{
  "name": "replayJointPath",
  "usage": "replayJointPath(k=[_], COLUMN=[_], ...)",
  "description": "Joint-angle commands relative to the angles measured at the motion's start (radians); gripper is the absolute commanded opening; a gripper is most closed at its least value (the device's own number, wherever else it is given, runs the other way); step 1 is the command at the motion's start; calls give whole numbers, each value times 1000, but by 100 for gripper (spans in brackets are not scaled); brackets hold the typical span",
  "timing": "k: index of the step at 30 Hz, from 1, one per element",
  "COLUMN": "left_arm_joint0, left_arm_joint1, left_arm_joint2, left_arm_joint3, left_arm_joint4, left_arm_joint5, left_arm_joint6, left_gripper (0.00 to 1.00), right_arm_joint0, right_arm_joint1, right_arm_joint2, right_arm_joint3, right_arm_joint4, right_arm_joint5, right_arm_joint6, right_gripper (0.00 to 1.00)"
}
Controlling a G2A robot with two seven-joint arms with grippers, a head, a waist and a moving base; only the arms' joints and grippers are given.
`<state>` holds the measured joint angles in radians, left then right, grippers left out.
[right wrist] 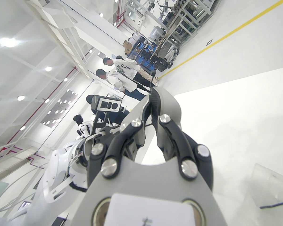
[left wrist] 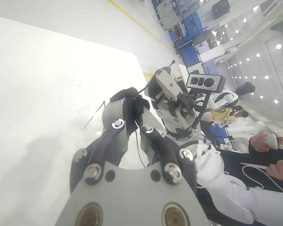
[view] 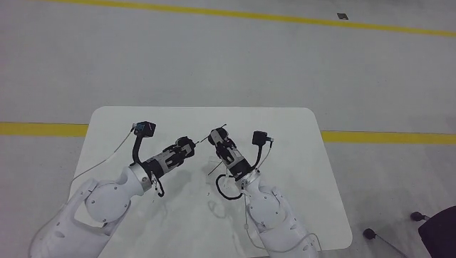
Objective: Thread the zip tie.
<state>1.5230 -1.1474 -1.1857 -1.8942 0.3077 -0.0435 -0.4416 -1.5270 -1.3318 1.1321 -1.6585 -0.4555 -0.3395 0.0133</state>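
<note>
The left tool (left wrist: 135,98) and right tool (right wrist: 153,94) sit close together above the bench (view: 285,126). Both are closed on the zip tie (left wrist: 143,88)

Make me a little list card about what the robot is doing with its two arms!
place: white table
left gripper: shut on the zip tie, held above the table
right gripper: shut on the same zip tie, close to the left gripper
threaded yet: cannot tell
also there: second tie, thin and black, lying on the table
</note>
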Motion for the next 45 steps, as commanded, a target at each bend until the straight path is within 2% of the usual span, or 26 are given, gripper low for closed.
replayJointPath(k=[1,16,28,45], left_arm_joint0=[0,0,0,0], left_arm_joint1=[0,0,0,0], left_arm_joint2=[0,0,0,0], left_arm_joint3=[0,0,0,0], left_arm_joint4=[0,0,0,0], left_arm_joint5=[0,0,0,0], left_arm_joint6=[0,0,0,0], left_gripper=[0,0,0,0], right_arm_joint0=[5,29,8,15], right_arm_joint1=[-1,-5,10,27], right_arm_joint2=[-5,-29,-27,-54], right_arm_joint3=[4,26,6,5], right_arm_joint4=[-1,-15,-6,-29], right_arm_joint5=[-1,-1,-1,-1], right_arm_joint6=[-8,-39,-43,-94], right_gripper=[0,0,0,0])
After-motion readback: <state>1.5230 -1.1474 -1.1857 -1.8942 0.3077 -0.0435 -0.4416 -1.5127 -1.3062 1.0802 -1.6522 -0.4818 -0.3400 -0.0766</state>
